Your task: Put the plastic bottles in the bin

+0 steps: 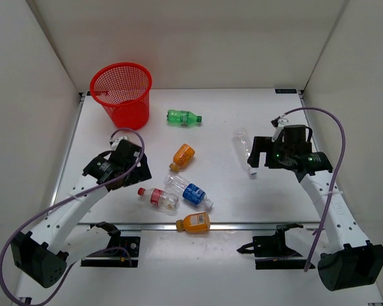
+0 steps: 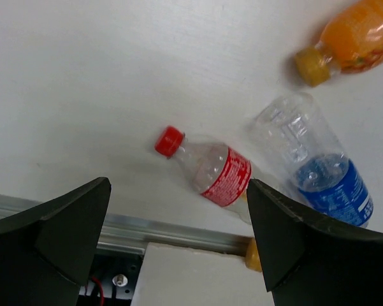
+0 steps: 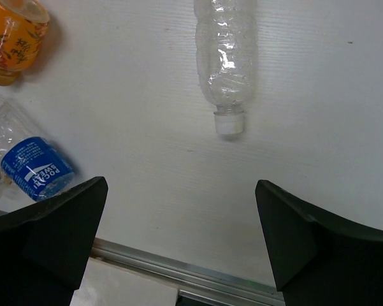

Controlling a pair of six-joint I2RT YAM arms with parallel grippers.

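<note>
Three bottles lie on the white surface [image 3: 318, 127] ahead of the wide-spread gripper [image 3: 180, 191].

The plain clear bottle [image 3: 224, 64] lies at 12 o'clock, its white cap [image 3: 230, 123] pointing toward the gripper. An orange bottle [image 3: 13, 38] sits at 10 o'clock and a blue-labelled bottle [image 3: 32, 169] at 9 o'clock. A metal rail [image 3: 178, 274] runs along 6 o'clock.

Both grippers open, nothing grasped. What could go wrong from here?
The red-labelled bottle lies close against the blue-labelled bottle; the left gripper closing may nudge or pinch both.
The plain clear bottle ahead of the right gripper is round, so it may roll away.
The bin sits far left, a long reach for that gripper.
</note>
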